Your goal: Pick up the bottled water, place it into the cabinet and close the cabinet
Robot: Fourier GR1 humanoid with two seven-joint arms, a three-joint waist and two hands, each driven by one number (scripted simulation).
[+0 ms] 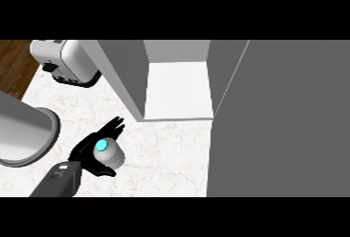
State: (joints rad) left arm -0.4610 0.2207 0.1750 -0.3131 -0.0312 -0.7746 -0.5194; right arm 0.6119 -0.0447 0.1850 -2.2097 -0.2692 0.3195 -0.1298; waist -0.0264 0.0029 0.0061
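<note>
The bottled water stands on the marble counter, seen from above: pale ribbed body, cyan cap. My left hand is against its left side. The fingers reach straight past it toward the cabinet and the thumb hooks under its near side; nothing wraps its right side. The cabinet stands open just beyond, white inside. Its grey door swings out toward me and fills the right side. My right hand does not show.
A silver toaster sits at the back left by the cabinet's side wall. A large grey round vessel stands at the left edge, close to my forearm. Wooden floor shows beyond the counter's left corner.
</note>
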